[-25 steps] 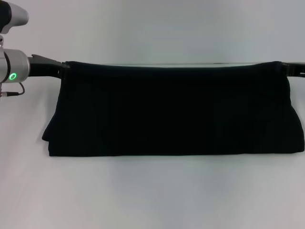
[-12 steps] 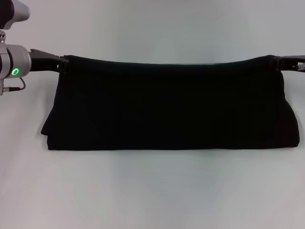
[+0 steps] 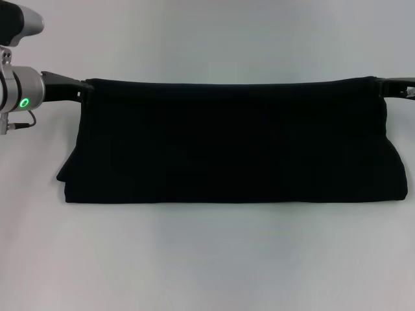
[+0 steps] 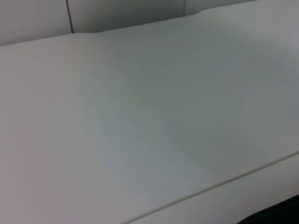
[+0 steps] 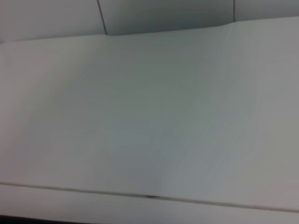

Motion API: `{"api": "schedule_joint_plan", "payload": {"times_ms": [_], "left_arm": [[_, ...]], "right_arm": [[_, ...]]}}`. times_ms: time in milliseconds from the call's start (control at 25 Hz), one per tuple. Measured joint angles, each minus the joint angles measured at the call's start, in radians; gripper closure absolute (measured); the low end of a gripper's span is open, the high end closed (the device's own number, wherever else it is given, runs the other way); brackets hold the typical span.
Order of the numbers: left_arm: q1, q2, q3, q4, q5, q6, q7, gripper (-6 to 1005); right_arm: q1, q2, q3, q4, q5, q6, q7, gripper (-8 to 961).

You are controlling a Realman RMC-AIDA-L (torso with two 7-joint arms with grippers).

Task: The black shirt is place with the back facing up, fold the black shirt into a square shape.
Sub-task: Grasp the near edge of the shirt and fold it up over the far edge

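The black shirt [image 3: 233,142] hangs as a wide dark band across the head view, its top edge stretched taut between my two grippers and its lower fold resting on the white table [image 3: 207,259]. My left gripper [image 3: 83,87] is shut on the shirt's upper left corner. At the far right, my right gripper [image 3: 381,88] is shut on the upper right corner. A sliver of the black shirt [image 4: 275,215] shows at a corner of the left wrist view. Neither wrist view shows any fingers.
Bare white table surface [image 4: 140,116] fills both wrist views, with a wall seam behind the table [image 5: 100,18]. White tabletop lies in front of and behind the shirt in the head view.
The shirt's top edge has risen slightly and pulled straighter, and its lower fold has drawn a little away from me. Both grippers keep their hold on the corners.
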Motion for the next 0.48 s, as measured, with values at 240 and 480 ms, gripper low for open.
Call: {"api": "schedule_joint_plan", "payload": {"times_ms": [240,480], "left_arm": [[-0.003,-0.001,0.0,0.003,0.0,-0.004,-0.001,950],[-0.016,0.0,0.0,0.015,0.0,0.001,-0.006,947]], "right_arm": [[0.0,-0.002,-0.002,0.002,0.011,0.003,0.0,943],[0.007,-0.008,-0.003,-0.008,0.011,-0.011,0.004,942]]}}
